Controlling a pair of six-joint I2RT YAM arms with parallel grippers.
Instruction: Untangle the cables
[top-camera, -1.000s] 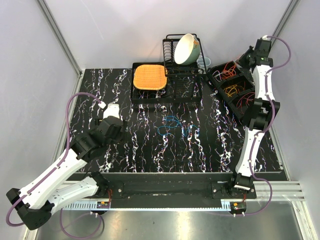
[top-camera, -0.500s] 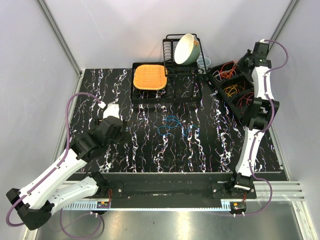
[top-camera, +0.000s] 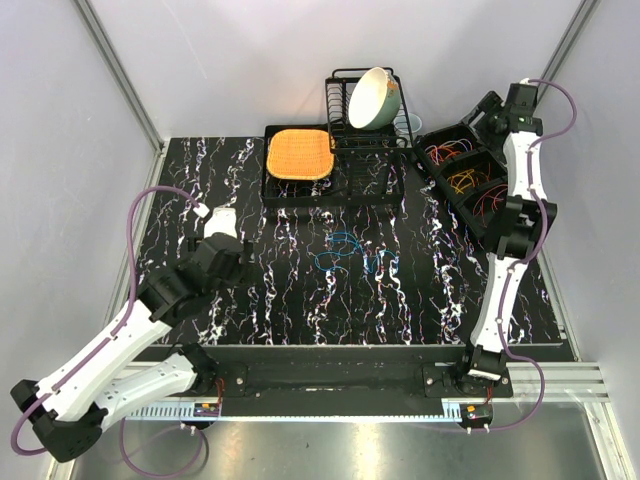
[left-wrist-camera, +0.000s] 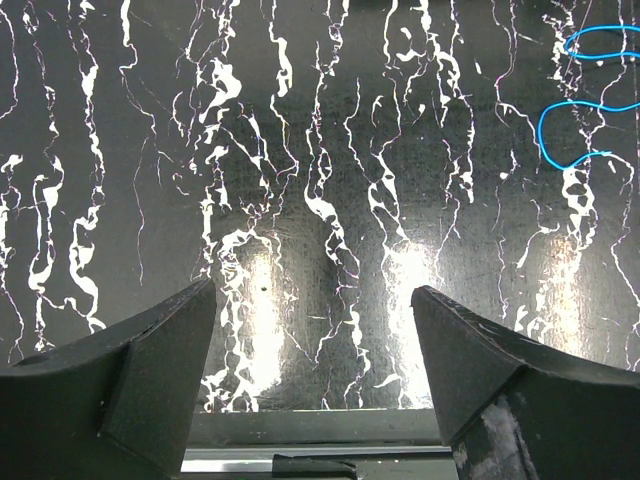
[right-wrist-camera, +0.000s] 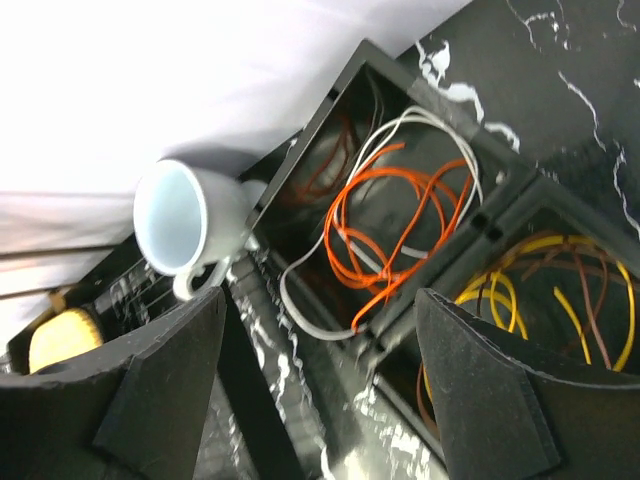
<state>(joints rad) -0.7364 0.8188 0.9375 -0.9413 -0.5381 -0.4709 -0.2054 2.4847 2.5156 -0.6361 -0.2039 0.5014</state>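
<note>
Both jaws wide open, empty. Cables thin, floppy, snag-prone; pinch one orange strand's outer arc in far-right corner tray.

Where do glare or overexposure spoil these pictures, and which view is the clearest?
Left wrist view: glare leaves pale patches on the glossy black marbled tabletop, yet the thin blue cable loop is sharp. Right wrist view: the white wall is blown out; the orange cables in the black compartment bin look slightly soft. Top external view: evenly lit, clearest.
</note>
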